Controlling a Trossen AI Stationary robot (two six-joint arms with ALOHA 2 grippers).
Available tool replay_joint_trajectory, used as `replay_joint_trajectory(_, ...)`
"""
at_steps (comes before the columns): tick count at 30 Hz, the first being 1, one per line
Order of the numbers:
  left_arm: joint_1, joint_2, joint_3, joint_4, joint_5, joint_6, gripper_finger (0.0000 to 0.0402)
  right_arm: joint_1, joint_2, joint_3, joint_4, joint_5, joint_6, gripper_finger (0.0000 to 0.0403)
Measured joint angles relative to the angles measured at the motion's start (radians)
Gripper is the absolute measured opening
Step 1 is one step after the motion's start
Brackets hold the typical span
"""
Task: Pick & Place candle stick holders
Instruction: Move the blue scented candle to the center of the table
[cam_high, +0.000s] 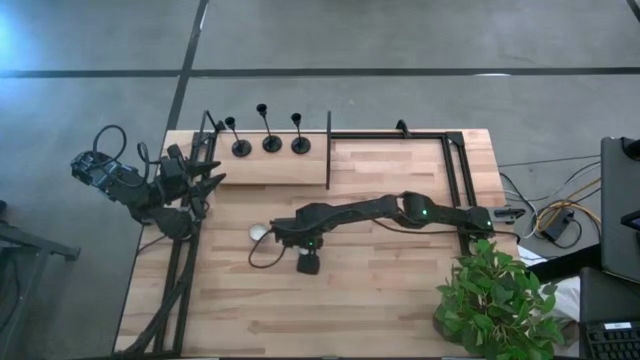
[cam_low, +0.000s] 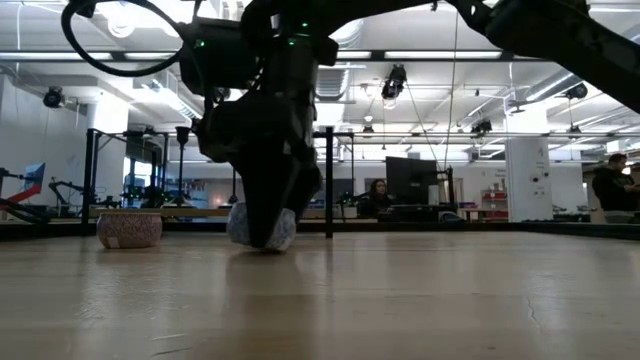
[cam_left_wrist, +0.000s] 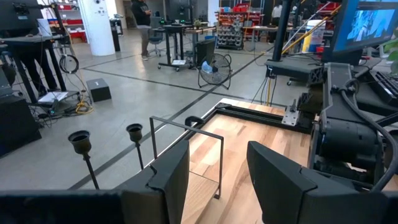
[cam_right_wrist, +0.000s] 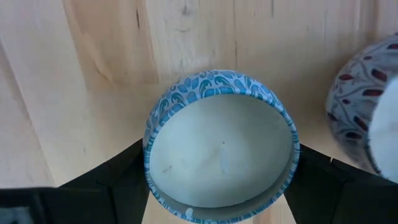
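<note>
The table (cam_high: 400, 290) is seen from above, pale wood edged by a black frame (cam_high: 455, 165). A potted plant (cam_high: 495, 300) sits at its near right corner. The right arm (cam_high: 400, 212) is stretched across the middle, and the right gripper (cam_right_wrist: 219, 165) is closed around a blue-patterned candle tin (cam_right_wrist: 221, 149), one finger on each side, the tin resting on the wood. A red-patterned tin (cam_low: 128, 229) lies just beside it. The left gripper (cam_left_wrist: 217, 168) is parked at the left edge, its fingers spread and holding nothing. The three holders (cam_high: 271, 143) stand upright in a row at the far edge, left of a thin upright bar (cam_high: 328, 150), well apart from both grippers.
</note>
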Motion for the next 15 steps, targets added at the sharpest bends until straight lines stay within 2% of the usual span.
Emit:
replay_joint_trajectory(4,0.000,0.000,0.000,0.000,0.000,0.000,0.0168,0.000,0.001,0.002,0.018,0.002,-0.013,0.0285)
replay_joint_trajectory(10,0.000,0.000,0.000,0.000,0.000,0.001,0.0168,0.000,0.001,0.002,0.035,0.002,-0.019,0.0364)
replay_joint_trajectory(15,0.000,0.000,0.000,0.000,0.000,0.007,0.0168,-0.001,0.001,0.012,0.021,0.002,-0.019,0.0381)
